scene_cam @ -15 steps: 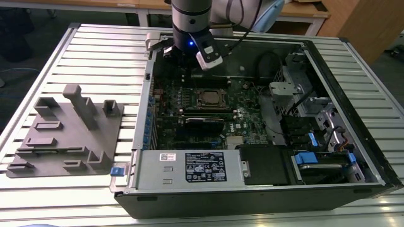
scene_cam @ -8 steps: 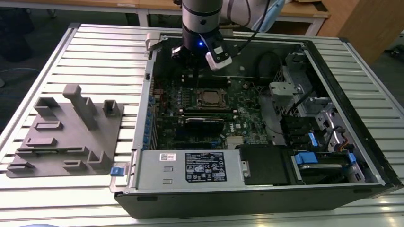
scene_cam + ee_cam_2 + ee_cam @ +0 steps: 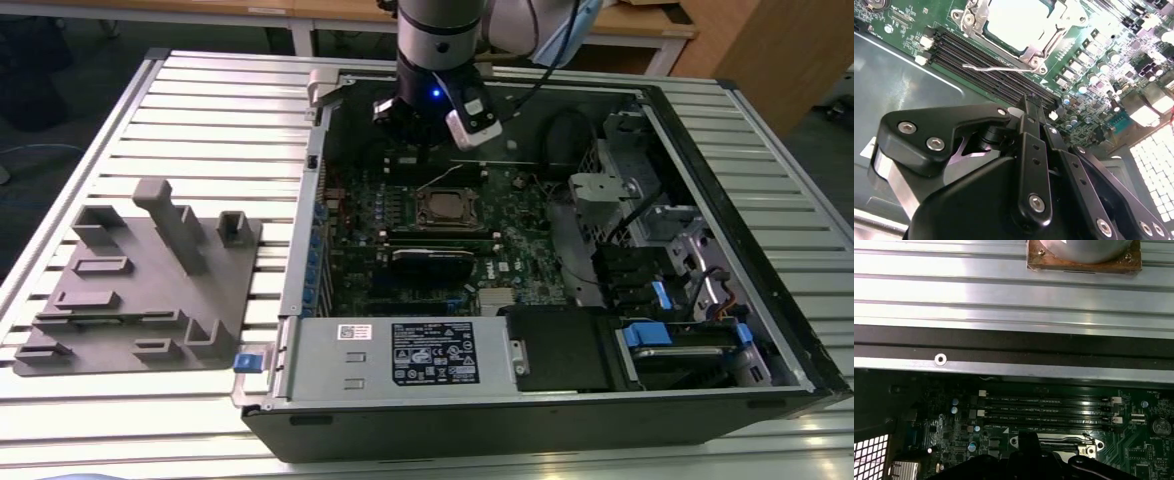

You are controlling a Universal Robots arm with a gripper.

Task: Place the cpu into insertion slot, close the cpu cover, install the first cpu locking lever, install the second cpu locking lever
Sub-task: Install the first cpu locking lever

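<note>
The fingers (image 3: 1032,135) are pressed together with nothing between them, and the gripper (image 3: 1033,103) hangs over the long black memory slots (image 3: 985,71) beside the socket; whether its tips touch them cannot be told. The cpu (image 3: 1016,20) lies flat and face up in the insertion slot (image 3: 447,225), its pale metal top glaring in the second wrist view. It is square, so it has no long axis, and its edges run in line with the socket's rim; no corner mark can be made out. The cpu cover (image 3: 1052,38) lies down around it, the chip showing through its window. 1 thin wire lever (image 3: 999,67) sticks out loose along the memory slots, apart from the cover. In the exterior view the gripper (image 3: 400,128) stands just beyond the socket, toward the far wall of the open computer case (image 3: 747,395). Green circuit board (image 3: 521,250) rings the socket. A printed label (image 3: 434,352) sits on the box at the case's near side, its writing too small to read. A grey plastic holder (image 3: 147,280) rests on the slatted table (image 3: 200,110) at the exterior view's left.
</note>
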